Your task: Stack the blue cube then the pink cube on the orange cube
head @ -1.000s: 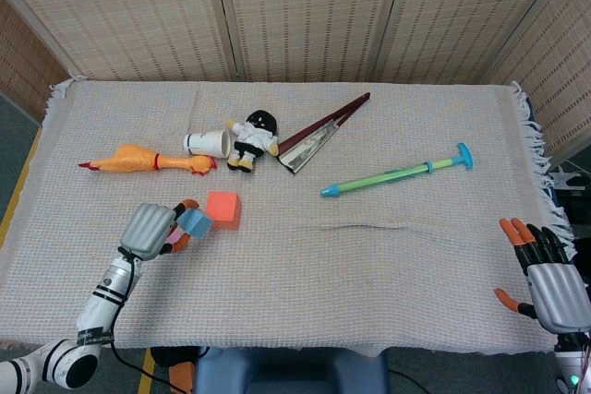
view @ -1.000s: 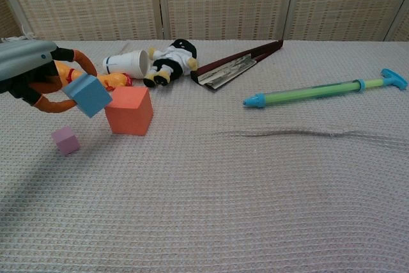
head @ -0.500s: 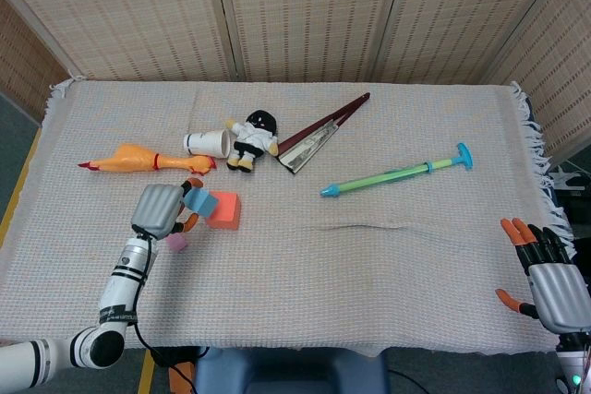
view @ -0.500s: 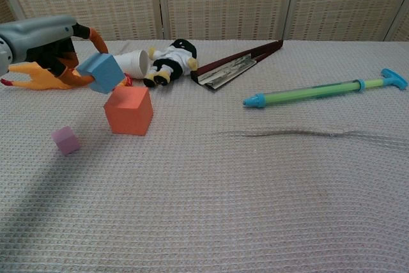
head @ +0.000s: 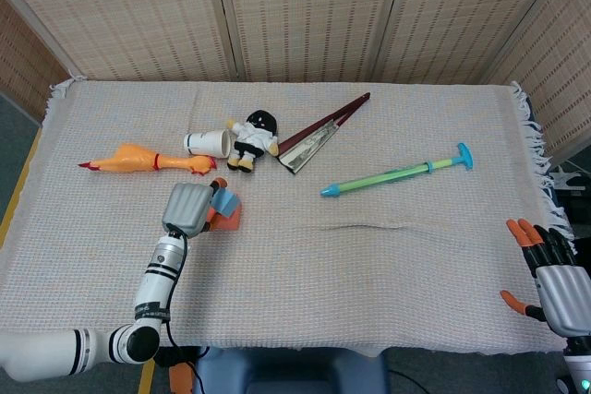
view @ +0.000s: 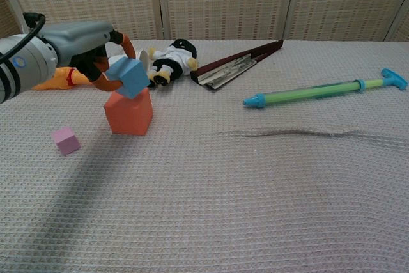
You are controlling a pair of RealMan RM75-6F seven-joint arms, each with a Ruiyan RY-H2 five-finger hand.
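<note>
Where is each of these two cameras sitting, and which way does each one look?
Head view: high up, looking down on the whole table; shows the left hand and arm, and the right hand at the near edge.
Chest view: low, looking level across the cloth toward the screens; shows only the left hand.
Both share: blue cube held over the orange cube, doll, green stick.

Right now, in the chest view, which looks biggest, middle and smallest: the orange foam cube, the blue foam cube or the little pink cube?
1. Orange foam cube, clearly largest.
2. Blue foam cube, held tilted by the left hand.
3. Little pink cube, smallest, even though it sits nearest the camera.
</note>
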